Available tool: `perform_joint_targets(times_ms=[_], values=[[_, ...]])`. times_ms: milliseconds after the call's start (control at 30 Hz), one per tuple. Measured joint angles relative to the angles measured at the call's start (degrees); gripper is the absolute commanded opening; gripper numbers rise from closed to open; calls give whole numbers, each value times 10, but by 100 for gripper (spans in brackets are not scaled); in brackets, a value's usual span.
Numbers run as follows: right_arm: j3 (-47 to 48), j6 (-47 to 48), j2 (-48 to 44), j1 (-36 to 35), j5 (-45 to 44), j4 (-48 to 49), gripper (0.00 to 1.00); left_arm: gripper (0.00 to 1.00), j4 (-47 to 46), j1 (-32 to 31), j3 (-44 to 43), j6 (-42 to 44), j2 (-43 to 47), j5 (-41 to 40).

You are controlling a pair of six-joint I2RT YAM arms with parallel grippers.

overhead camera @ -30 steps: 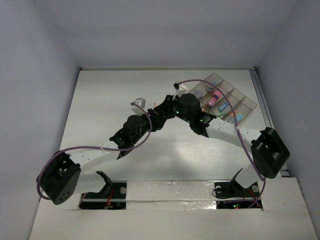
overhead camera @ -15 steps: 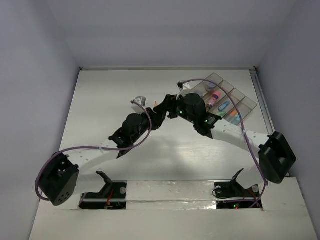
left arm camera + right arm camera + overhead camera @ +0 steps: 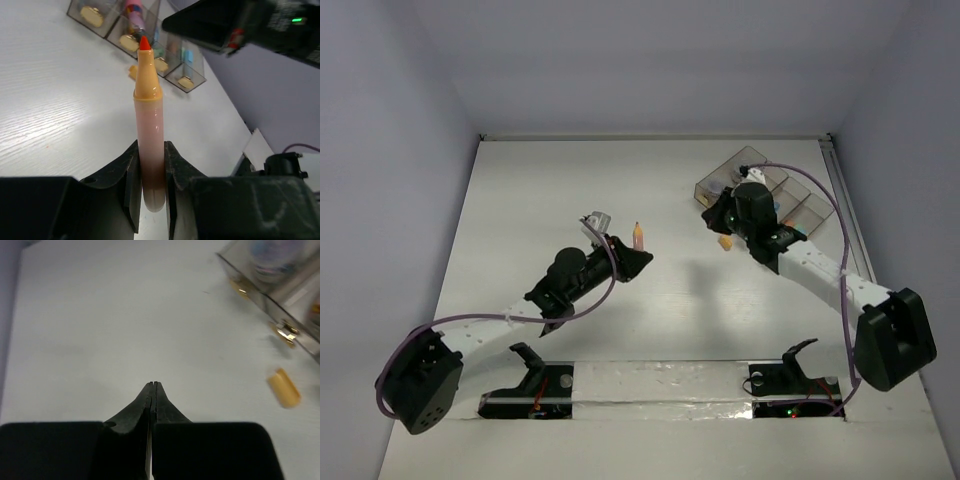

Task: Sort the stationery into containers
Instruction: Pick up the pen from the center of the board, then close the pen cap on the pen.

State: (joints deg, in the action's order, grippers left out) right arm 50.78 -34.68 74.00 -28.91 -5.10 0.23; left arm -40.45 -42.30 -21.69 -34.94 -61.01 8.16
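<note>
My left gripper is shut on an orange marker and holds it upright above the table's middle. In the left wrist view the marker is uncapped, its red tip up, clamped between my fingers. Its orange cap lies on the table just in front of the smoky divided tray. It also shows in the left wrist view and the right wrist view. My right gripper is shut and empty, beside the tray's near-left corner, above the cap.
The tray holds pink, blue and other markers and a round tub in its compartments. The right arm hangs over the tray's near side. White walls close off the table's back and sides.
The two grippers were together at the table's middle; they have parted. The right arm swung right toward the tray, the left pulled back with the uncapped marker. The cap now lies on the table.
</note>
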Motion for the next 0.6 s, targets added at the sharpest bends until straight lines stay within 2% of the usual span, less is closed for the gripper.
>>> perform_joint_targets(times_ms=[133, 167, 233, 267, 600], values=[[-23, -14, 41, 43, -21, -51, 39, 0, -26, 0, 16, 9, 26, 45], [-29, -15, 56, 50, -27, -62, 52, 0, -29, 0, 20, 12, 33, 55], [-34, -16, 85, 58, -37, -83, 61, 0, -34, 0, 26, 16, 44, 68], [-34, -16, 99, 60, -44, -91, 64, 0, -36, 0, 30, 17, 49, 73], [-31, -20, 165, 60, -86, -118, 66, 0, -40, 0, 49, 26, 75, 93]])
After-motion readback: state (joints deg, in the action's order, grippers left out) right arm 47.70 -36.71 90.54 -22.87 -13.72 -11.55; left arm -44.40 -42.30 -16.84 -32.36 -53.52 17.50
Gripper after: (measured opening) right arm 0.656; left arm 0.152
